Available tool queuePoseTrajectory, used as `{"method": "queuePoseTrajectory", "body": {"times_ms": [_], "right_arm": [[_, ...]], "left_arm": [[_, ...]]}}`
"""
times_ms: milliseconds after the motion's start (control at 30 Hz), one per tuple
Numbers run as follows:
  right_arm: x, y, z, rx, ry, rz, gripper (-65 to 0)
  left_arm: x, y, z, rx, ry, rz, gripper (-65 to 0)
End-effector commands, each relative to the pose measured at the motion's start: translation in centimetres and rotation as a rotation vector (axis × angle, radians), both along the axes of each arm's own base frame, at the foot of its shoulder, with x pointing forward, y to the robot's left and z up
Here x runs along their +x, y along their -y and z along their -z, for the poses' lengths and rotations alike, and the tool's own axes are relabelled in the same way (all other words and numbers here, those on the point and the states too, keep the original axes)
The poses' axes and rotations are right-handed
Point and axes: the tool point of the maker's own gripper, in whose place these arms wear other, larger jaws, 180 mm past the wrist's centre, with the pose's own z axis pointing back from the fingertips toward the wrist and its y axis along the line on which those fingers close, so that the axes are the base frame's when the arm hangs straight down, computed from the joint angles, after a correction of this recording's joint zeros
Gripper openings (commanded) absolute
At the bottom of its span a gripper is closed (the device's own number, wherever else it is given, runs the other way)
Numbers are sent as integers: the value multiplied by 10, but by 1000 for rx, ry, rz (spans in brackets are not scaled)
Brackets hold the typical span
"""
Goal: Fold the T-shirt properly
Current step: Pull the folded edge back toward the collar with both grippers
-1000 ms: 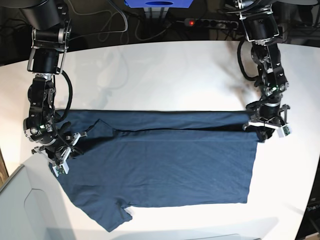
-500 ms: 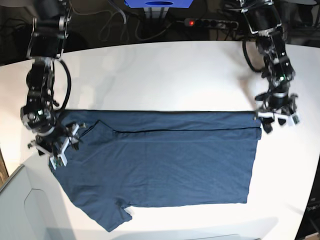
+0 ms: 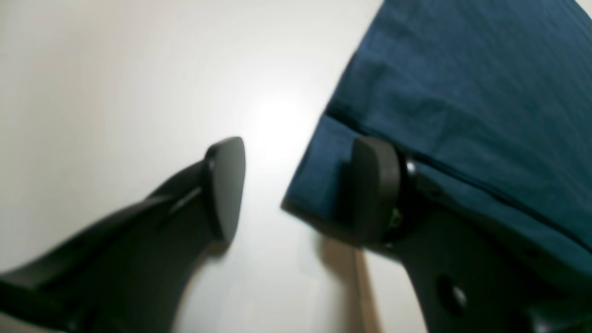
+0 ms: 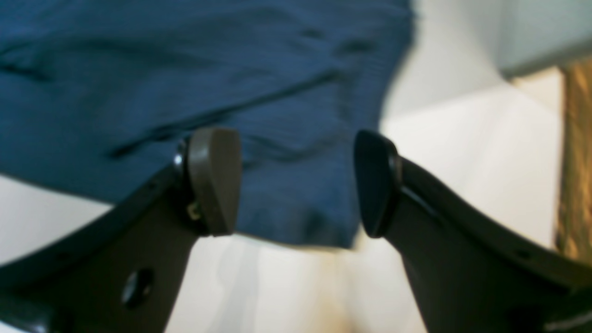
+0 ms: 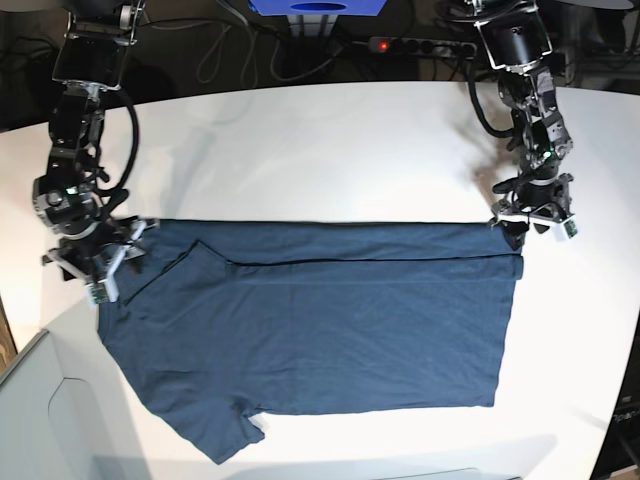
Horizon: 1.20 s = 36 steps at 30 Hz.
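T-shirt (image 5: pixel 320 340) flat at worktop (image 5: pixel 320 150) centre, top strip folded over. Left tool (image 3: pixel 300 185) at 3 o'clock corner, part open, nothing gripped. Right tool (image 4: pixel 296 185) at 9 o'clock edge, part open, empty; both arms angled down.

robot lab — white table (image 5: pixel 330 150), power strip (image 5: pixel 420 45), cables (image 5: pixel 225 50)

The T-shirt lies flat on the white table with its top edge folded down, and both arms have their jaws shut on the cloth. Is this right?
Not quite. The T-shirt does lie flat on the white table with its top edge folded down, but both sets of jaws stand open and hold nothing. The two wrist views show it: cloth and table are visible between the fingers of the left gripper and the right gripper.
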Motion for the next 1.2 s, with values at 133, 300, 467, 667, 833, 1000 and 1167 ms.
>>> {"method": "queuePoseTrajectory", "body": {"times_ms": [133, 300, 467, 667, 833, 1000, 1167], "right_arm": [[5, 30, -9, -5, 30, 62, -283], [-3, 42, 12, 5, -30, 88, -283], [-18, 64, 40, 32, -110, 157, -283], [-29, 65, 58, 43, -165, 165, -301], [-37, 63, 69, 52, -197, 164, -451], [-42, 64, 82, 69, -235, 176, -650], [-39, 54, 67, 39, -220, 59, -649]], "left_arm": [[11, 11, -9, 12, 30, 44, -356], [10, 11, -7, 11, 27, 44, -521], [9, 10, -6, 9, 19, 41, -650], [8, 10, -6, 10, 16, 41, -650], [0, 9, 1, 14, -4, 41, -650], [-9, 9, 8, 10, -25, 40, -650], [-16, 7, 5, 27, -27, 48, -650]]}}
